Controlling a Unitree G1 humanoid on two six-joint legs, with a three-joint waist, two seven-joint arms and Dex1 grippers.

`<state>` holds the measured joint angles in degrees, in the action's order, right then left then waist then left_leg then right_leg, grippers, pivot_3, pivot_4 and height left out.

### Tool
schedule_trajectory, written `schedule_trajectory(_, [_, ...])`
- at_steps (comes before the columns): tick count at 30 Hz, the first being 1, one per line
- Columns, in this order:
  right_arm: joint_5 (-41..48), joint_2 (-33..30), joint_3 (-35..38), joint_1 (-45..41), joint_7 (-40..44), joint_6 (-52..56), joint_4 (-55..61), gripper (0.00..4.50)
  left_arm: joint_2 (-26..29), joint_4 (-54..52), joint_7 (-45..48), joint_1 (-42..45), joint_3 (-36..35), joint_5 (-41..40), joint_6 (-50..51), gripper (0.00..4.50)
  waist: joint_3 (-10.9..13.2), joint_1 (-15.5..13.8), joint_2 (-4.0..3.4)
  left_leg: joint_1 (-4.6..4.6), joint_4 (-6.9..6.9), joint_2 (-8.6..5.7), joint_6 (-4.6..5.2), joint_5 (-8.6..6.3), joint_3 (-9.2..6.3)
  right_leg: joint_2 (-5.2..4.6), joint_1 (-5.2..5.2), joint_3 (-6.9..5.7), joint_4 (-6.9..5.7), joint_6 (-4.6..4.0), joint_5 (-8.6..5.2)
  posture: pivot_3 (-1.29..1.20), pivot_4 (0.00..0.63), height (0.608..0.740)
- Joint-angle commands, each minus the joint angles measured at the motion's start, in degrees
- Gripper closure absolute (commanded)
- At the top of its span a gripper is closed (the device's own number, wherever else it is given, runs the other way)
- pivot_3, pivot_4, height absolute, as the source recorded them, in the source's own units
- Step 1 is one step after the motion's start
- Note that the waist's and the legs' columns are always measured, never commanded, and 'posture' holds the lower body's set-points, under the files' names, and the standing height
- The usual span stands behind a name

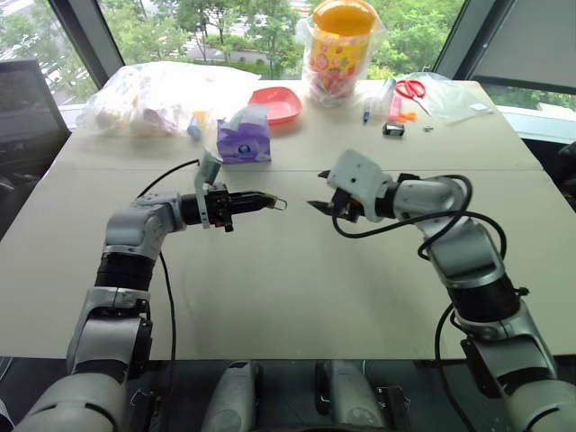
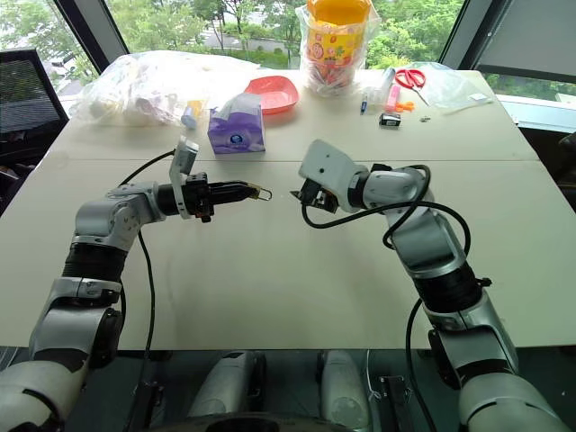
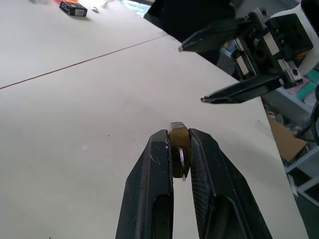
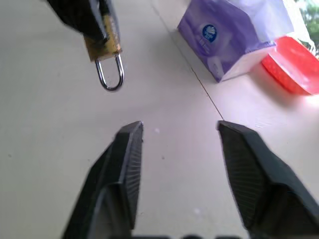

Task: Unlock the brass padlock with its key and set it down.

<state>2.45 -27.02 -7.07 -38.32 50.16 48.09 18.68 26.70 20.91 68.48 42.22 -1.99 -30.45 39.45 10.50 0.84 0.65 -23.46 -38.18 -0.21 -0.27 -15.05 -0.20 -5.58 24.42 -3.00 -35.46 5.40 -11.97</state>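
Note:
The brass padlock (image 1: 279,203) is a tiny gold-coloured block with a thin silver shackle. It hangs above the middle of the table. My left gripper (image 1: 268,202) is shut on its body, which is pinched between the black fingertips (image 3: 162,149), and the closed shackle loop (image 4: 110,74) sticks out towards my right arm. My right gripper (image 1: 317,205) faces the padlock from a short gap away. It is open, with nothing between its fingers (image 4: 127,149). The key is out of view.
A purple tissue pack (image 1: 243,137) stands just behind my left gripper. Further back lie a red dish (image 1: 276,103), filled plastic bags (image 1: 162,94), a yellow-lidded jar (image 1: 340,49), red-handled scissors (image 1: 411,88) and a small black item (image 1: 393,129). The beige table (image 1: 270,288) is bare under both grippers.

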Motion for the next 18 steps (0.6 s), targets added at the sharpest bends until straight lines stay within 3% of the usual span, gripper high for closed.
schedule_trajectory(1, [9.6, 2.7, 4.7, -1.0, 0.0, 13.3, 7.7, 3.95, -1.1, -3.2, -0.5, 1.1, -4.6, -6.1, 4.0, 4.25, 0.0, -0.1, 0.00, 0.01, 0.00, 0.03, 0.00, 0.00, -0.02, 0.01, 0.00, -0.01, -0.02, -0.01, 0.00, 0.00, 0.150, 0.740])
schedule_trajectory(7, [15.4, 6.9, 6.9, -2.1, -5.8, 19.5, 10.4, 3.95, -2.7, -5.6, -2.5, 1.3, -7.2, -11.4, 9.4, 4.25, 0.0, -0.1, 0.00, 0.01, -0.01, 0.02, 0.00, 0.00, -0.05, 0.01, -0.01, 0.00, -0.02, -0.02, 0.01, 0.00, 0.150, 0.740])
schedule_trajectory(18, [20.9, 6.7, 7.0, -4.3, -11.7, 19.1, 8.6, 3.95, -1.8, -8.7, -2.0, -0.1, -5.8, -12.6, 11.5, 4.25, 0.0, -0.1, 0.00, 0.00, 0.00, -0.01, 0.00, 0.00, -0.02, 0.00, 0.00, 0.00, 0.00, -0.02, 0.01, 0.00, 0.150, 0.740])
